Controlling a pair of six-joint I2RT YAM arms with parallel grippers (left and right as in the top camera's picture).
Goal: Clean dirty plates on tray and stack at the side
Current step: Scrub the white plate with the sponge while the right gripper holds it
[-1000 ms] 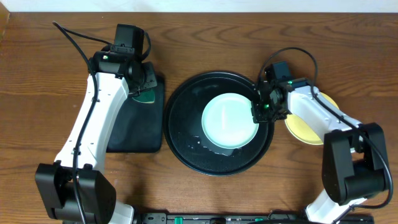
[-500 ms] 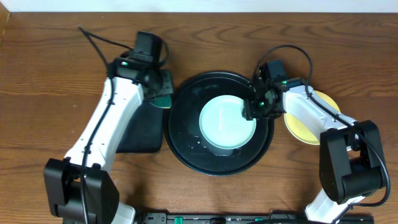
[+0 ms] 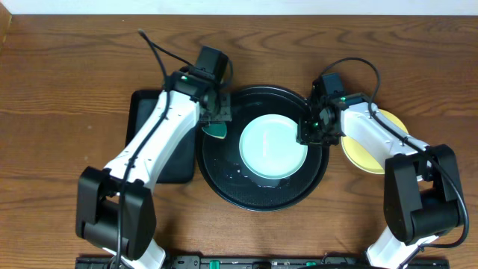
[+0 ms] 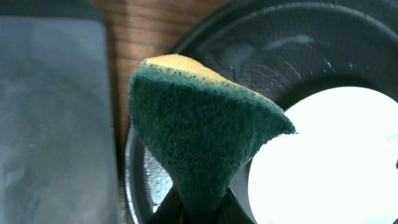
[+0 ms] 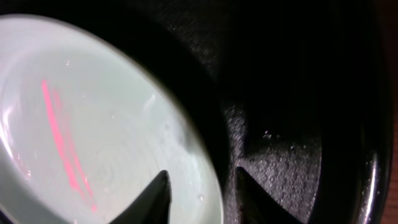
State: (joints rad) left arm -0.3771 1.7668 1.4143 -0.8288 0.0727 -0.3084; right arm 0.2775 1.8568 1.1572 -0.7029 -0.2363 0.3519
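Observation:
A pale mint-blue plate (image 3: 272, 146) lies in the round black tray (image 3: 224, 187). My left gripper (image 3: 216, 122) is shut on a green sponge (image 3: 216, 131) and holds it over the tray's left rim, just left of the plate. In the left wrist view the sponge (image 4: 199, 130) hangs before the plate (image 4: 336, 162) and the tray (image 4: 249, 37). My right gripper (image 3: 308, 134) is open, its fingers (image 5: 202, 186) straddling the plate's right rim (image 5: 93, 124), one on the plate, one over the tray (image 5: 280, 93). A pale yellow plate (image 3: 373, 157) lies on the table to the right, partly under my right arm.
A black rectangular tray (image 3: 160, 161) lies left of the round tray, partly under my left arm; it also shows in the left wrist view (image 4: 50, 112). Wet streaks lie on the round tray's floor near its front.
My left arm has swung right with the sponge, from the rectangular tray to the round tray's left rim. The right gripper and the mint plate shifted slightly left, then stayed.

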